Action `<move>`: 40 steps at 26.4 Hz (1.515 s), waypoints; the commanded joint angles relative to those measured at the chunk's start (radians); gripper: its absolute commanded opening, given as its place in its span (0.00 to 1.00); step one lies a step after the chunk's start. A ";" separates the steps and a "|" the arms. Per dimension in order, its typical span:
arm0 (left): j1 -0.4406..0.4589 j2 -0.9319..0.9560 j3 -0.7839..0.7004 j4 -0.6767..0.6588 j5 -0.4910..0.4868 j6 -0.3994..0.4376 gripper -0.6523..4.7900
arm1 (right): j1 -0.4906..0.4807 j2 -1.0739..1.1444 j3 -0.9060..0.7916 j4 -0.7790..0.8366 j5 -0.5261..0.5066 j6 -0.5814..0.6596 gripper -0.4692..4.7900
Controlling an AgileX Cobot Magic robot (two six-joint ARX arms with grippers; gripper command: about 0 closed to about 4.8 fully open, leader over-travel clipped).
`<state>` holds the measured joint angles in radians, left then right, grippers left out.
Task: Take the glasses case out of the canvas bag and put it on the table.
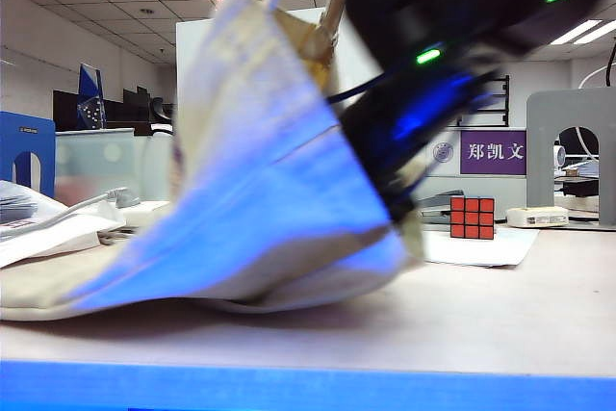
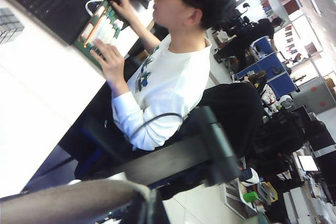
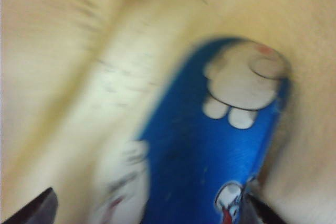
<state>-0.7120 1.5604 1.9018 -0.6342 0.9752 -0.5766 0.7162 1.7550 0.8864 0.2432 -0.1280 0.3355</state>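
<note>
Blue glasses case (image 3: 210, 145) blurred, canvas bag (image 1: 260, 190) half-raised

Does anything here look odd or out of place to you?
Yes: the large beige cloth canvas bag is hoisted into a tent above the pale table, its top pinched by the left gripper. The right gripper is open inside the bag, around the glossy blue glasses case. Nothing looks spilled or damaged.

Glasses case (image 3: 210, 145) blurred, perhaps edge-cropped.

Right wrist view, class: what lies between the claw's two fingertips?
The blue glasses case, lying on the beige canvas bag; the right claw is open around it.
</note>
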 commanded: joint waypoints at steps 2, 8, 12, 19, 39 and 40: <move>-0.002 -0.029 0.004 -0.010 0.013 0.043 0.11 | 0.046 0.164 0.131 -0.198 0.003 0.001 1.00; 0.066 -0.053 0.002 -0.121 -0.178 0.198 0.11 | 0.045 0.075 0.140 -0.354 -0.042 -0.078 0.46; 0.354 -0.051 0.001 -0.184 -0.471 0.267 0.11 | 0.046 -0.108 0.138 -0.499 -0.050 -0.157 0.47; 0.612 0.024 -0.004 -0.076 -0.916 0.293 0.11 | 0.022 -0.388 0.132 -0.668 0.048 -0.306 0.47; 0.584 0.100 -0.114 0.293 -0.678 0.070 0.11 | -0.629 -0.194 0.123 -0.674 -0.035 -0.467 0.47; 0.578 0.100 -0.114 0.324 -0.646 0.081 0.11 | -0.635 -0.172 0.123 -0.671 -0.043 -0.467 0.47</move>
<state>-0.1219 1.6676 1.7832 -0.4019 0.2413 -0.5095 0.0895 1.5642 1.0069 -0.4553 -0.1482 -0.1265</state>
